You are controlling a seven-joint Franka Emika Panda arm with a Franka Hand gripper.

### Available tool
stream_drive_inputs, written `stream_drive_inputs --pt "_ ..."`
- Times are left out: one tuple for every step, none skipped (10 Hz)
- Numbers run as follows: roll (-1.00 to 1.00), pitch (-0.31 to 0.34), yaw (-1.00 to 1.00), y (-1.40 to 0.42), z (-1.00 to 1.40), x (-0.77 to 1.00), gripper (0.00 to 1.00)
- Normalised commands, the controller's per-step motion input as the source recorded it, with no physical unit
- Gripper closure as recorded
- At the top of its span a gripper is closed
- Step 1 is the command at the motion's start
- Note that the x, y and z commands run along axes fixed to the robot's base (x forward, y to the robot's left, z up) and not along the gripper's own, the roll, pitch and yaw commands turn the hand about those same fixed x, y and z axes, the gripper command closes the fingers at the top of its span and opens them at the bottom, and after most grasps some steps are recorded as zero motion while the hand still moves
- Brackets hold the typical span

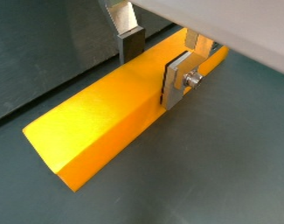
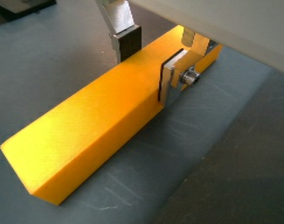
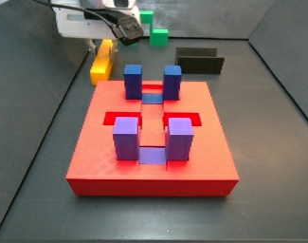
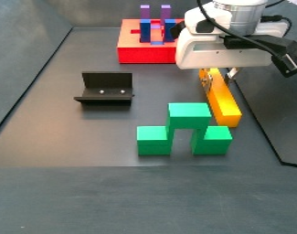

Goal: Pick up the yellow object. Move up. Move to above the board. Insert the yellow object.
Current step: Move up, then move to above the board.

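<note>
Gripper (image 1: pixel 152 59) jaws astride the yellow object (image 1: pixel 114 114) on dark floor (image 1: pixel 214 166).

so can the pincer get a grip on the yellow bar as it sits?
Probably yes: the pincer already straddles the yellow bar, a finger on each long side, nothing else between them.

no readable text, labels, numbers — none

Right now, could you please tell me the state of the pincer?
Pincer: closed on the yellow object, its fingers clamping the bar's sides near the middle.
</note>
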Motion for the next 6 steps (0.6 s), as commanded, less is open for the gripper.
stream_drive_inputs --pt "0.0 -0.023 -0.06 -0.07 0.85 0.08 1.0" --pt "0.0 0.036 -0.05 -0.05 0.58 0.01 1.0" --pt "0.02 0.032 -0.04 -0.03 0.38 0.01 1.0" --pt "0.0 0.0 0.0 0.0 1.4 0.0 1.0" --pt "-0.01 0.031 0.01 0.0 1.4 -0.02 1.0" --pt "0.01 0.034 0.01 0.0 1.4 -0.05 1.0"
